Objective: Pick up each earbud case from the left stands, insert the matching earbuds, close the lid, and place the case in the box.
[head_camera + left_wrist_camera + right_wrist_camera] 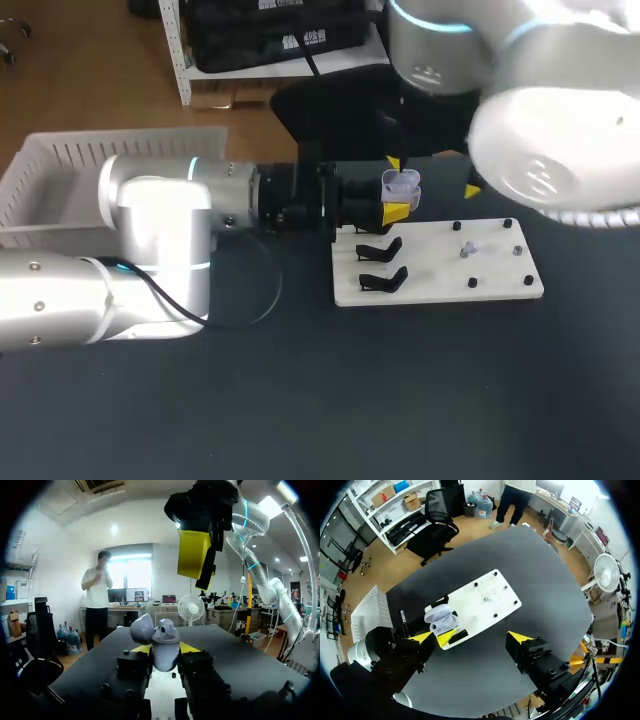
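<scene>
The left gripper pinches a small lavender plastic earbud case between its yellow tips, holding it just over the far-left corner of the flat white mounting board. The case's hinged lid stands open and its mouth faces upward. The left wrist view shows a finger pressed against each side of the body. The right gripper hangs above the board with its fingers spread wide and nothing between them. The case sits below it, off to one side of the gap. One pale translucent earbud lies among black pegs on the board's right half, well apart from the case and on the side the right arm comes from. That puts it nearer the right arm, so collecting it looks like its job, with the case as a steady target whose opening faces the descending fingers. Three empty black stands sit on the board's left half, below the held case. The white slatted plastic box waits far to the board's left.
</scene>
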Robot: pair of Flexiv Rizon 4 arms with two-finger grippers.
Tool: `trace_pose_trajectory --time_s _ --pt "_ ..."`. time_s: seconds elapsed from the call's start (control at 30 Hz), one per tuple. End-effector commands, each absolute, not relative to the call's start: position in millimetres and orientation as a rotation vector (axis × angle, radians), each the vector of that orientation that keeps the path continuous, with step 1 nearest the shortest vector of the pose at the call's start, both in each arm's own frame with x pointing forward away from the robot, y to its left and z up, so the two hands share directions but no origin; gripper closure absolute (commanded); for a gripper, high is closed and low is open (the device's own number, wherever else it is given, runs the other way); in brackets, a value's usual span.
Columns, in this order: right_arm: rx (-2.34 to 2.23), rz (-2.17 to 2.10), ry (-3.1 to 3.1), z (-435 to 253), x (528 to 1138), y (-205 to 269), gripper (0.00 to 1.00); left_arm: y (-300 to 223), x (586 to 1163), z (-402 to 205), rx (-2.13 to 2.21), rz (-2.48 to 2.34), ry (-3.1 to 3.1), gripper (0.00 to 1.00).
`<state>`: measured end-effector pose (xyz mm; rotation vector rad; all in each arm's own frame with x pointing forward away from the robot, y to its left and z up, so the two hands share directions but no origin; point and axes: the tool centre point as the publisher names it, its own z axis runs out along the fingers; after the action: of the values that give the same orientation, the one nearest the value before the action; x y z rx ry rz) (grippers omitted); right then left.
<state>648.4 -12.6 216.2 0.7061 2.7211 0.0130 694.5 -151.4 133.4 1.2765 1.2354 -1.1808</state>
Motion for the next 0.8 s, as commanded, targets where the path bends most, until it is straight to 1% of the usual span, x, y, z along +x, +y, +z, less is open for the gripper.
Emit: trace_pose_trajectory --time_s 0.03,0.4,0.73,0.8 --pt "0.586 0.404 2.592 207.2 627.0 -49.5 0.0 -151.9 693.2 132.7 1.271 -1.175 1.234 1.0" --pt "0.433 0.444 2.605 179.4 632.5 -69.1 0.0 -151.9 693.2 132.7 1.271 -1.175 1.234 1.0" --pt "0.307 0.501 2.688 137.0 642.0 -88.7 0.0 -151.9 693.2 132.7 1.271 -1.175 1.234 1.0" --pt "0.322 0.442 2.686 132.4 644.0 -90.5 0.0 -151.9 693.2 132.7 1.271 -1.175 1.234 1.0"
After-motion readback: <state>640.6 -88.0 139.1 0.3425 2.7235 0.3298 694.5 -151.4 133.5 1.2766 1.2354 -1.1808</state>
